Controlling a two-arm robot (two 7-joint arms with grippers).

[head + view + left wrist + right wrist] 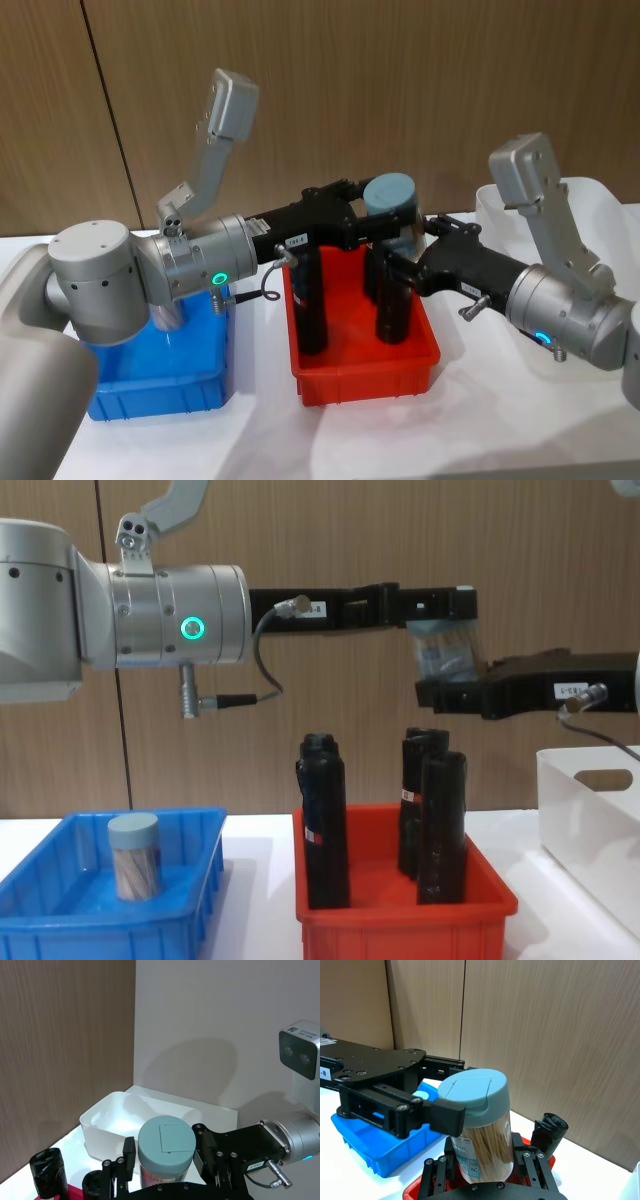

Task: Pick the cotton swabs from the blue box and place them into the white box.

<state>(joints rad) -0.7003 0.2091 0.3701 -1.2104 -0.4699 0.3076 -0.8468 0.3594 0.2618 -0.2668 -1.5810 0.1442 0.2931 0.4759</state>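
Though one swab jar [446, 650] hangs above the red bin [400, 908], clamped by the right gripper, the left gripper is still at it, opening to let go. A second jar [134, 855] waits in the blue box [60, 935]; the white box [590, 820] is not yet reached.

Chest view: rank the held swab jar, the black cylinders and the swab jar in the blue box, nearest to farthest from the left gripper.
1. Held swab jar: clamped in the right gripper, above the red bin; the left gripper is at its lid, opening to let go.
2. Black cylinders: standing in the red bin, directly below.
3. Other swab jar: in the blue box, far lower left.
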